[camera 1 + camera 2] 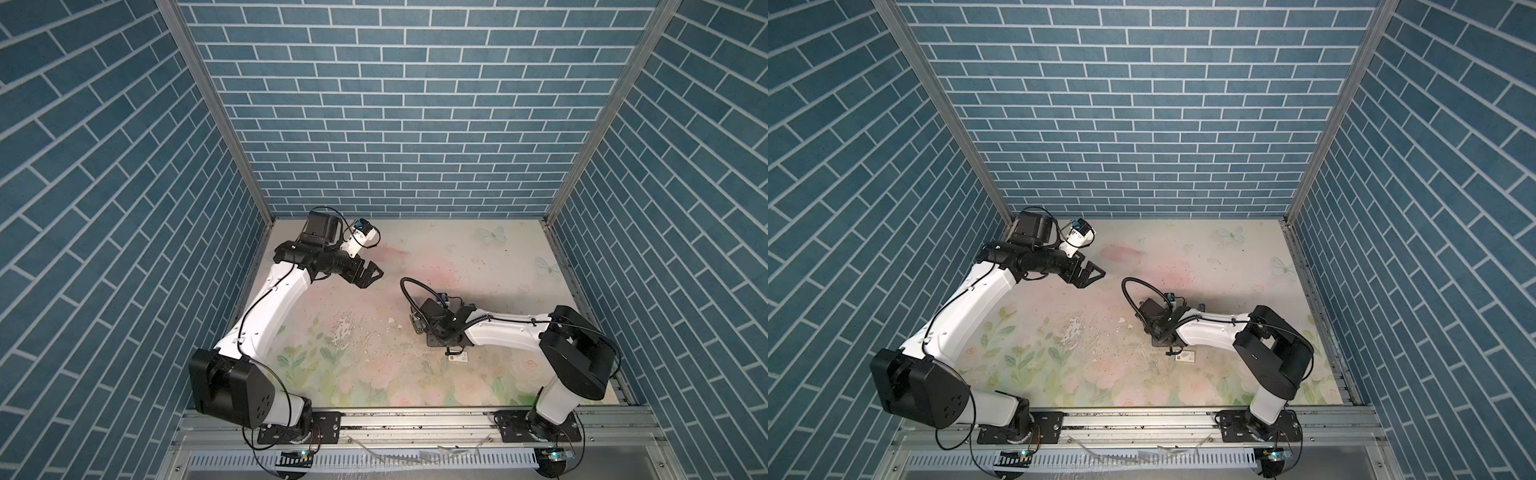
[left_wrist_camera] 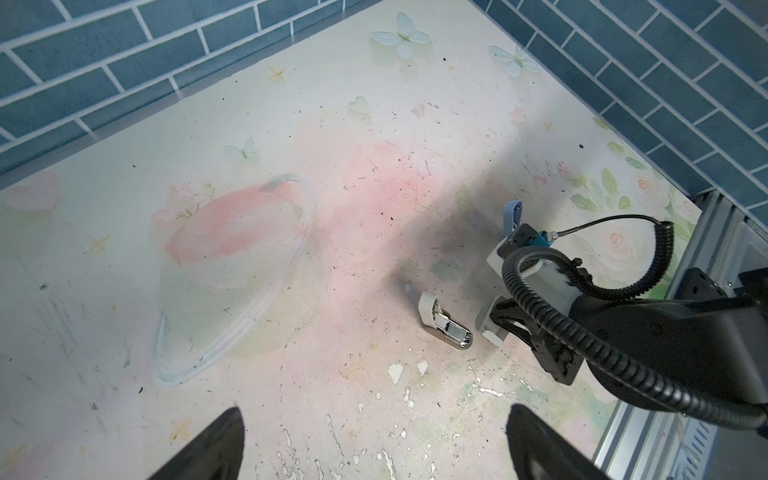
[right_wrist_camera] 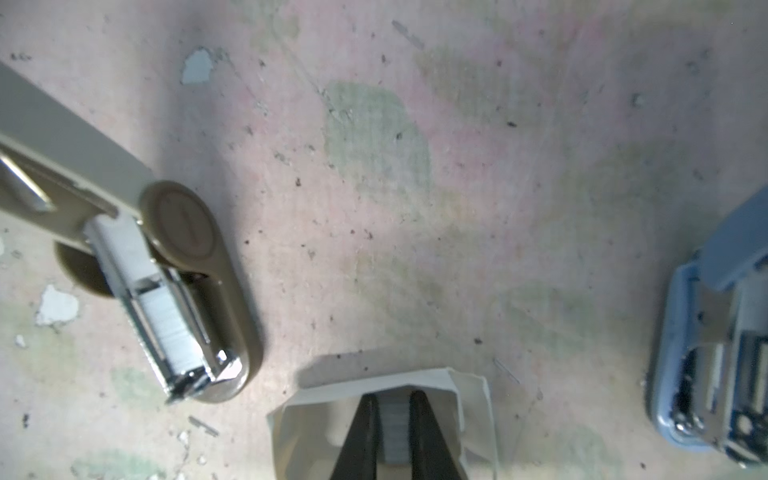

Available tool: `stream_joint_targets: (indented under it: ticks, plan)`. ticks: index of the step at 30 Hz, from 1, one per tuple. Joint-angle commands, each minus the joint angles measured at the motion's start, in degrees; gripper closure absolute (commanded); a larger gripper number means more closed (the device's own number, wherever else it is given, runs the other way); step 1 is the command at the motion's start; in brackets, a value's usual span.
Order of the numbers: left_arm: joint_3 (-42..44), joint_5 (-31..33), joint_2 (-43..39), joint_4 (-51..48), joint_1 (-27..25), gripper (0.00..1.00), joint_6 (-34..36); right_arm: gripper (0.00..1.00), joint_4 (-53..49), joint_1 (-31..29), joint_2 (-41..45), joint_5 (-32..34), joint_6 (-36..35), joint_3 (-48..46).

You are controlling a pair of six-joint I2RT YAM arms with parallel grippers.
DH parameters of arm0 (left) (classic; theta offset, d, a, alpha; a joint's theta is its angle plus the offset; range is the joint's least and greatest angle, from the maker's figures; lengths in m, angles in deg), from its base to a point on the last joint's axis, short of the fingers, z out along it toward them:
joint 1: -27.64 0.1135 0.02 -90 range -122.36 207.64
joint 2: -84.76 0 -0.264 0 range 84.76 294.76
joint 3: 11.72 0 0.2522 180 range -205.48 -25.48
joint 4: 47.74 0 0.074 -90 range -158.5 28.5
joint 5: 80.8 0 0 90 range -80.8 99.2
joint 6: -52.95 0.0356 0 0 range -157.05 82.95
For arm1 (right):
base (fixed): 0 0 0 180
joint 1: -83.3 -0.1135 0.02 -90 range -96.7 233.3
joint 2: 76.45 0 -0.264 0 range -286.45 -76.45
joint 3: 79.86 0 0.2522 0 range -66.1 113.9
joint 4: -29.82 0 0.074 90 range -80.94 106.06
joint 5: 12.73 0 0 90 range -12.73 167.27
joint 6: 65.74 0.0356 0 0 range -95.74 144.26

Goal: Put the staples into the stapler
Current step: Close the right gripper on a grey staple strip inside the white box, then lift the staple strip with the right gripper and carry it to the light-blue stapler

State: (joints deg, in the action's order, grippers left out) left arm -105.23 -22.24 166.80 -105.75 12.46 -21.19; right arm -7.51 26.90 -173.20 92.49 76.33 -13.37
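Midway between the table's side edges, the right gripper [image 3: 394, 397] pinches a staple strip [image 3: 394, 436] inside the cardboard tray [image 3: 469, 399]. A skewed lift could snap it against the tray wall. The beige stapler [image 3: 166, 291] lies open beside it. Farther back, the left gripper [image 1: 369, 276] hangs spread.

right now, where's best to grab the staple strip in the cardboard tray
Pinch the staple strip across its long sides, from above: it lies flat in the open-topped tray, whose walls block side approaches. The right gripper flanks it that way.
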Motion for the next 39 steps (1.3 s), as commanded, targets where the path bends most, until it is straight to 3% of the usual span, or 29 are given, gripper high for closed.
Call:
stream_joint_targets:
  ticks: [1,27,39]
  plan:
    - [0.1,-0.9,0.1,-0.1,0.3,0.0,-0.1,0.91,-0.3,0.4,-1.3,0.6,0.2,-0.5]
    - [-1.7,-1.1,1.0,-1.5,0.3,0.0,-0.6,0.95,7.8,0.5,11.0,1.9,-4.9,-6.4]
    - [-4.9,-1.2,1.7,-4.9,0.3,0.01,0.8,0.94,9.9,5.6,18.7,3.2,-9.1,-10.5]
